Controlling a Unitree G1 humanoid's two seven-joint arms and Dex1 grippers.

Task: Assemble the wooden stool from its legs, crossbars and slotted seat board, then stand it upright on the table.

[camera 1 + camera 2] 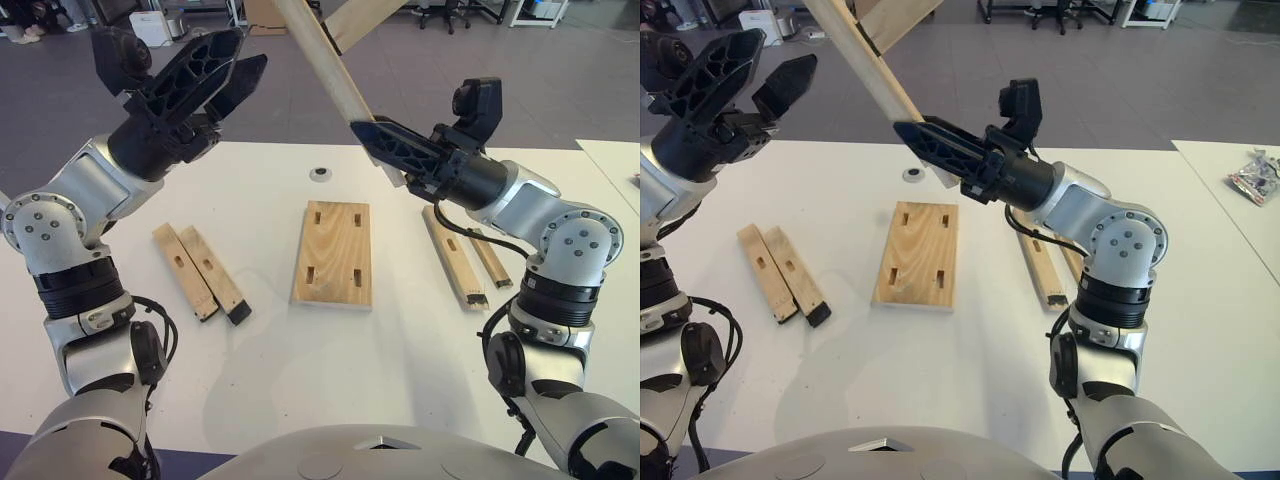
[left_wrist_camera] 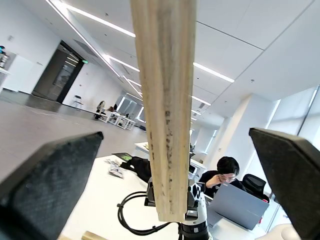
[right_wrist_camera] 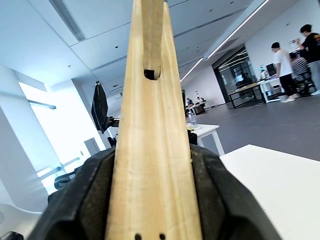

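Note:
My right gripper is shut on the lower end of a wooden leg, held high over the back of the table and slanting up to the left. A crossbar is joined to the leg partway up. My left gripper is raised to the left of the leg, open and apart from it; in the left wrist view the leg stands ahead of the spread fingers. The slotted seat board lies flat mid-table. Two slotted pieces lie to its left, and two more to its right.
A small round grey fitting sits in the white table behind the board. A second table with a bag stands to the right. The table's front half is bare.

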